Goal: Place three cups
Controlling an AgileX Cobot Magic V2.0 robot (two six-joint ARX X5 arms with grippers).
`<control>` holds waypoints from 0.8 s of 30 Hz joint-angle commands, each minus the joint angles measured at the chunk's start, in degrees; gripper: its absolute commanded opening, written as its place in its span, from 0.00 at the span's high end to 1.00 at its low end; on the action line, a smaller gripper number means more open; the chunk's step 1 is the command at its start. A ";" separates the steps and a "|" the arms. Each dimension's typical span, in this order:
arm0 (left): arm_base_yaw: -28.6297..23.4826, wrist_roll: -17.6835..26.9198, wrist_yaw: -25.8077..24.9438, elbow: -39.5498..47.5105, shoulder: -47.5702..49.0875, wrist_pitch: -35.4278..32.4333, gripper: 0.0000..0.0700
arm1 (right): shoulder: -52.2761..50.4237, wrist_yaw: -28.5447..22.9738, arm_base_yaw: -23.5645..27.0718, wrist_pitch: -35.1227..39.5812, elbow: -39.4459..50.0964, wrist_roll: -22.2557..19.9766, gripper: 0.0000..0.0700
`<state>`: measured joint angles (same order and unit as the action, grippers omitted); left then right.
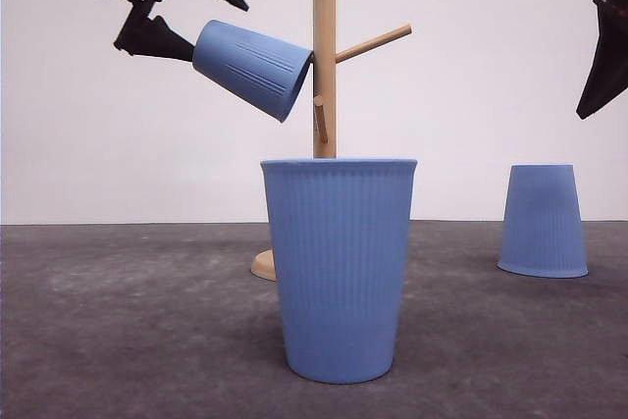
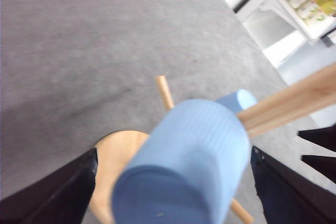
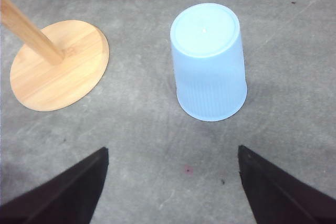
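In the front view, the left gripper (image 1: 162, 41) is reaching in from about 10 o'clock with its jaws open around the base of a tilted blue cup (image 1: 253, 68). The cup's open mouth is pointing toward 4 o'clock, right at a short peg on the wooden rack (image 1: 324, 56). A second cup (image 1: 340, 267) is standing upright on the grey counter (image 1: 118, 321) at the centre, nearest the camera and in front of the rack's round base. A third cup (image 1: 543, 220) is sitting upside down at about 3 o'clock, well apart from the others. The right gripper (image 1: 606, 51) is hanging above that cup; whether its jaws are open cannot be told here.

In the left wrist view, the left gripper (image 2: 173, 192) is holding its dark fingers open around the tilted cup (image 2: 186, 169), with the rack (image 2: 286, 103) crossing just behind the cup.

In the right wrist view, the right gripper (image 3: 170, 182) is holding its jaws wide open and empty above the counter (image 3: 157, 140). The upside-down cup (image 3: 209, 61) is resting near 12 o'clock, with the rack's base (image 3: 58, 66) at about 10 o'clock, apart from it.
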<state>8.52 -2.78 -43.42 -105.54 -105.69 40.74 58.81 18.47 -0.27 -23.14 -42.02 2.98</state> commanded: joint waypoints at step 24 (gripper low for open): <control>-0.40 10.08 36.59 -23.03 4.98 39.56 0.21 | 13.16 -0.47 -0.03 18.73 -1.21 -1.05 0.00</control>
<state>8.03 7.04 -7.37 -127.20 -100.44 80.11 70.96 18.21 -0.27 -5.52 -42.17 2.70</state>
